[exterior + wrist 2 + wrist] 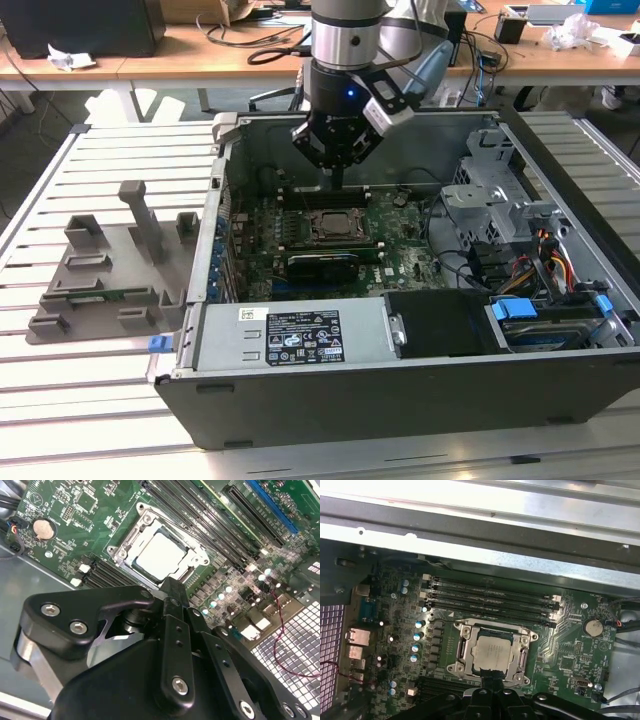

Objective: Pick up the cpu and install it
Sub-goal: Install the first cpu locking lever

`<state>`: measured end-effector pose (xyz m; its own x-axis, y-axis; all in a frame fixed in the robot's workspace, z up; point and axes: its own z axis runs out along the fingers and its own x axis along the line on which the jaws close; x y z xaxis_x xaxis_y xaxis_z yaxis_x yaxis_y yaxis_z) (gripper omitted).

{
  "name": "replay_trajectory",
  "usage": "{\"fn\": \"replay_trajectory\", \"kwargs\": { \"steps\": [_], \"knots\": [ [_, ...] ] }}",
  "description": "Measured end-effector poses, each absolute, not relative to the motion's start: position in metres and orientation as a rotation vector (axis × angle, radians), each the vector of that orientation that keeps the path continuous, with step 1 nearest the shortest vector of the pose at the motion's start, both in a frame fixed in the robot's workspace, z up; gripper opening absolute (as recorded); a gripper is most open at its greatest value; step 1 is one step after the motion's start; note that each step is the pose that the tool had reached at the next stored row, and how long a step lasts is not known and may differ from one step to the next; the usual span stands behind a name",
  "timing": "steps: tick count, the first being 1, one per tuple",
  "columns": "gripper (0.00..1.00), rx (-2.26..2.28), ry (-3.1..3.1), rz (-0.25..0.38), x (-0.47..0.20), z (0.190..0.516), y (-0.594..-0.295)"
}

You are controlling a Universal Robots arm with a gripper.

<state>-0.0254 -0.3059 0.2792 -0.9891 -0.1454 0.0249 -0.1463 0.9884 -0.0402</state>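
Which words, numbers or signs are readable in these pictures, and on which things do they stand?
None can be read.
White label on the power supply: print and symbols too small to read.
Motherboard: white markings in both wrist views too small to read.
The cpu in its socket: top plate shows no legible print.

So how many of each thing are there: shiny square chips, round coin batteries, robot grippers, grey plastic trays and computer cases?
cpu (the shiny square chip, sitting in the socket): 1
coin battery: 1
gripper: 1
grey holder tray: 1
computer case: 1
Total: 5
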Motion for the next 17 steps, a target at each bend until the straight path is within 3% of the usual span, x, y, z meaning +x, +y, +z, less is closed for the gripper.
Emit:
{"fn": "replay_trajectory", "kwargs": {
  "steps": [17],
  "knots": [
    [0.11, 0.228, -3.111, 0.065, -0.076, 0.277, -0.285]
  ]
}}
